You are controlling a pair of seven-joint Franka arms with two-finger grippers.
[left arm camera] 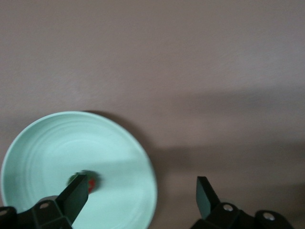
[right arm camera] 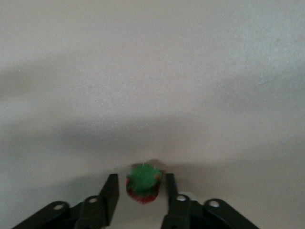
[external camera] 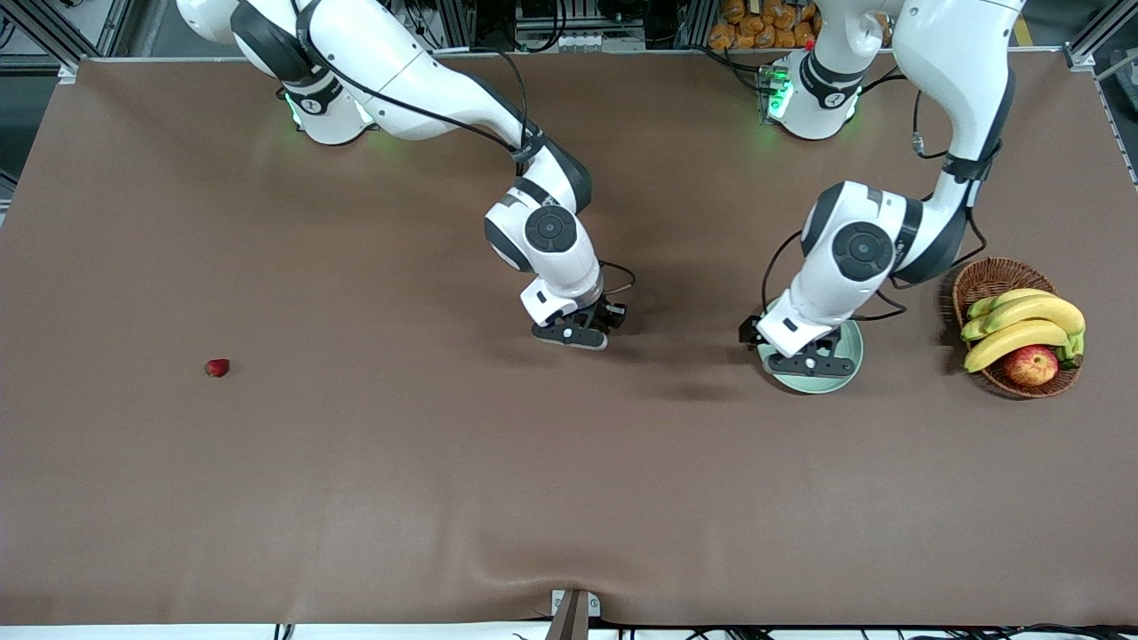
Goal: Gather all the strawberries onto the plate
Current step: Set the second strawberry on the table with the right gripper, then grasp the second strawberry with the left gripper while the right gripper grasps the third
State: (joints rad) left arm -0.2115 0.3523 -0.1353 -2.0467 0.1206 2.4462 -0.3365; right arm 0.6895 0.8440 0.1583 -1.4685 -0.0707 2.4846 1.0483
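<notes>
The mint-green plate [external camera: 814, 385] sits toward the left arm's end of the table, beside the basket. My left gripper [external camera: 809, 363] hangs over it, open and empty [left arm camera: 141, 195]. One strawberry [left arm camera: 90, 182] lies in the plate [left arm camera: 114, 157], partly hidden by a finger. My right gripper [external camera: 573, 336] is down at the table's middle, open [right arm camera: 140, 192], with a second strawberry [right arm camera: 143, 183] on the table between its fingers and small gaps either side. A third strawberry [external camera: 217, 367] lies alone toward the right arm's end.
A brown wicker basket [external camera: 996, 277] with bananas [external camera: 1022, 324] and a red-yellow apple [external camera: 1031, 364] stands at the left arm's end of the table, close to the plate. The brown cloth covers the table.
</notes>
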